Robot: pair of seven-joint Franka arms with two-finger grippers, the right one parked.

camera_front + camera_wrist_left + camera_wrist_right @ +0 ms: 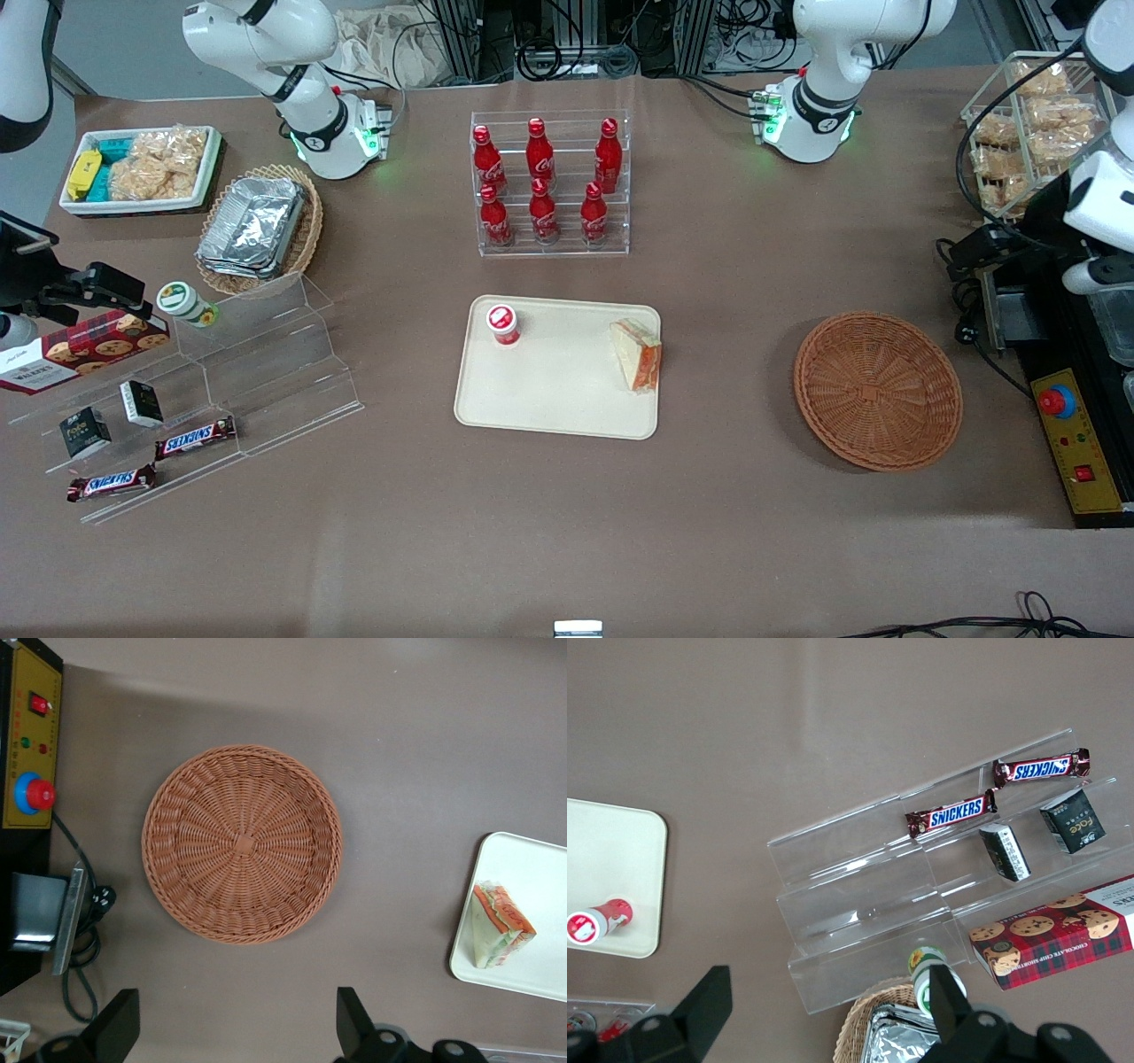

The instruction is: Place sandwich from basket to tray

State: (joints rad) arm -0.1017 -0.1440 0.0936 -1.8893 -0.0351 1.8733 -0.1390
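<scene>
I see the sandwich point(636, 354) lying on the tray point(549, 390), close against the tray edge that faces the working arm's end of the desk point(567, 532). Its orange-red filling edge points toward the front camera. A small red-capped bottle point(503, 323) stands on the same tray, well apart from the sandwich, at the corner toward the parked arm's end.

The basket point(877, 388) sits on the desk toward the working arm's end, clear of the tray, and I can see nothing in it. From the wrist camera I look straight down into its woven bottom.

My claw point(237, 1028) hangs above the desk just beside the basket's rim, its two dark fingers point(117, 1023) spread wide with nothing between them.

A clear rack of red soda bottles point(545, 182) stands farther from the front camera than the tray. A yellow control box point(1076, 443) with a red button lies near the basket.
</scene>
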